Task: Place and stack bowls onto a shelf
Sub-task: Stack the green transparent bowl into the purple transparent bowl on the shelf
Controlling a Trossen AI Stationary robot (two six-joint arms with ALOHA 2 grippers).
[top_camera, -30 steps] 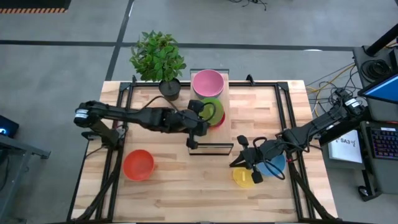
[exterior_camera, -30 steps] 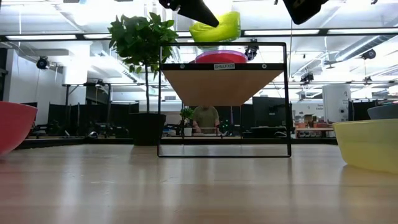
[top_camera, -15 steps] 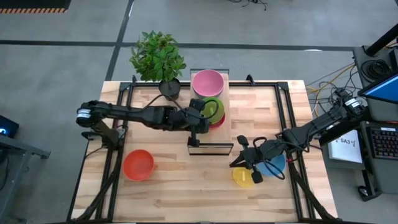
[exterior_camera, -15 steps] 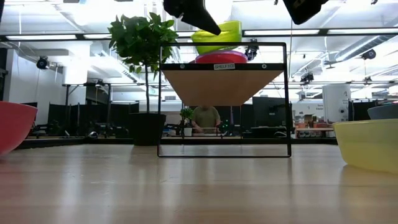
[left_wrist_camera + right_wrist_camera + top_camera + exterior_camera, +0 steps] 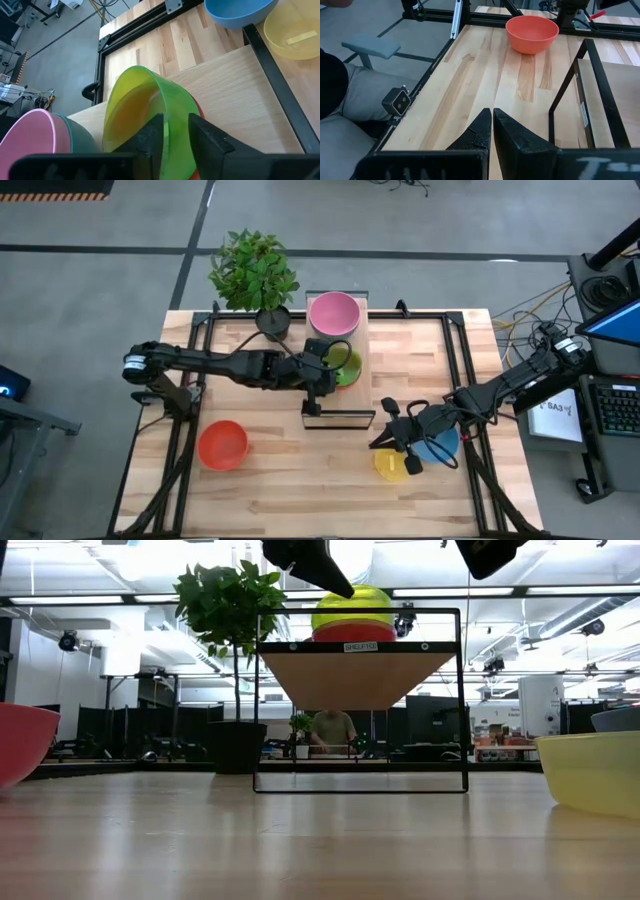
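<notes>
The shelf (image 5: pixel 355 395) stands mid-table. On its far end a pink bowl (image 5: pixel 334 313) sits nested in a teal bowl (image 5: pixel 75 142). My left gripper (image 5: pixel 322 370) is opening on a green bowl (image 5: pixel 347 366), which sits nested in a red bowl (image 5: pixel 355 632) on the shelf board (image 5: pixel 355 675). My right gripper (image 5: pixel 380 440) is shut and empty, above the table beside the yellow bowl (image 5: pixel 393 465) and the blue bowl (image 5: pixel 440 442). An orange bowl (image 5: pixel 222 444) rests on the table at the near left. The purple bowl does not show. My left gripper is letting go of the green bowl's rim and wall (image 5: pixel 172 117) on the side toward the table's left. One finger (image 5: pixel 150 140) is inside the bowl and one (image 5: pixel 207 140) outside. The fingers slant down from the left. The bowl sits upright in the red bowl.
A potted plant (image 5: pixel 255 272) stands at the far edge, left of the shelf. The shelf's dark frame (image 5: pixel 340 420) rises from the table in front of my right gripper. Bare tabletop (image 5: pixel 290 480) lies between the orange and yellow bowls. A person sits beyond the table (image 5: pixel 330 730).
My left gripper has lowered the green bowl, which was tilted and clear above the red bowl. The green bowl now sits level, nested in the red one. The gripper has begun to let go.
</notes>
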